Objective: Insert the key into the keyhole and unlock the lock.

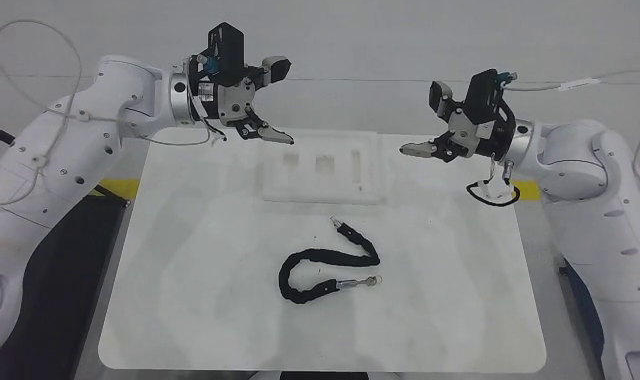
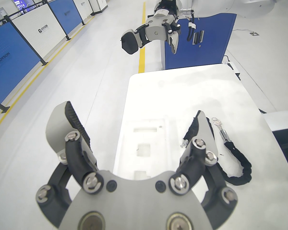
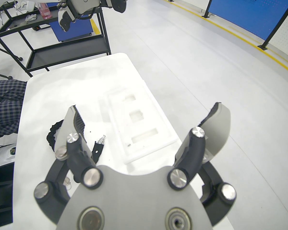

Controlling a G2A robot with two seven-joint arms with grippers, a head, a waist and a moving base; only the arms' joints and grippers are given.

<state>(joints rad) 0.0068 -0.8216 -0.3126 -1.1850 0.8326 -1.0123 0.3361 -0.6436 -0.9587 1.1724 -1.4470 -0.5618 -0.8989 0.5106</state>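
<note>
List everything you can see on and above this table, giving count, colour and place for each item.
table: one, white, under everything else.
foam tray: one, white, three recesses, at the table's far middle.
cable lock: one, black with metal ends, curled mid-table, nearer the robot than the tray.
key: silver, at the lock's metal cylinder end; count and whether it is inserted unclear.
left gripper: one, grey and black, open, above the table's far left corner.
right gripper: one, grey and black, open, above the table's far right.

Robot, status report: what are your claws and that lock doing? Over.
Both open: left gripper, right gripper, at table's far edge. Cable lock flat mid-table, key at its metal end, untouched. Foam tray beyond, not blocking.
</note>
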